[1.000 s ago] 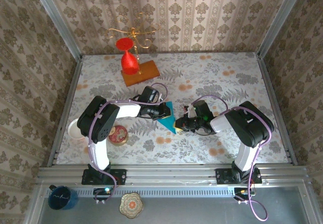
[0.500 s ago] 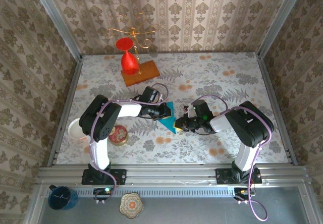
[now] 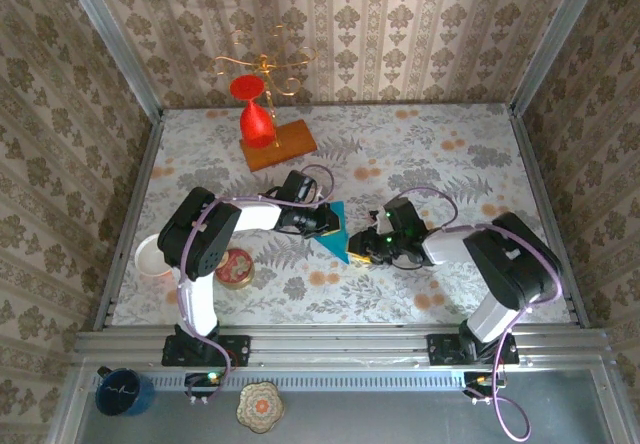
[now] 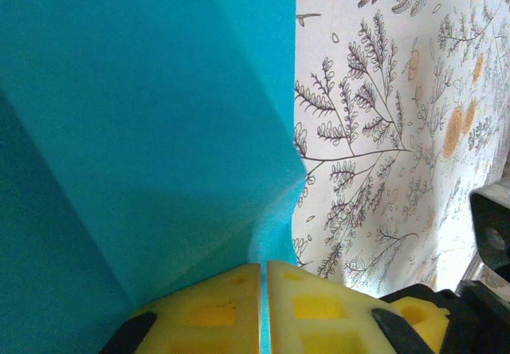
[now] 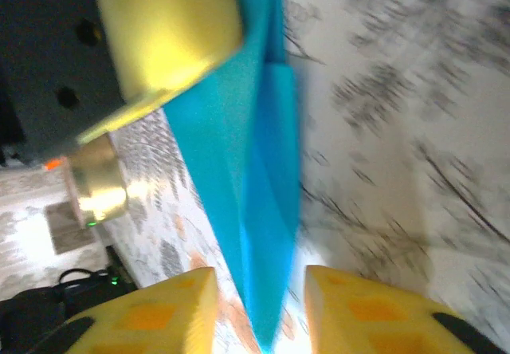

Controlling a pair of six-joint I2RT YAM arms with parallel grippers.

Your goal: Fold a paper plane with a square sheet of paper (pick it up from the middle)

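The folded teal-blue sheet of paper (image 3: 336,237) stands on edge at the table's middle, creased into a pointed shape. My left gripper (image 3: 325,222) is shut on its upper left edge. In the left wrist view the yellow fingertips pinch the paper (image 4: 143,131) at my left gripper (image 4: 264,290). My right gripper (image 3: 362,248) sits just right of the paper's lower tip and is open. In the right wrist view the paper's (image 5: 247,155) narrow tip hangs loose between the spread yellow fingers of my right gripper (image 5: 261,306).
A red glass (image 3: 257,114) hangs upside down from a gold wire stand (image 3: 262,64) with an orange wooden base at the back left. A round tin (image 3: 235,267) and a white dish (image 3: 148,256) lie near the left arm.
My right gripper has opened, let go of the paper's tip and drawn back a little to the right. The left gripper still holds the paper in place.
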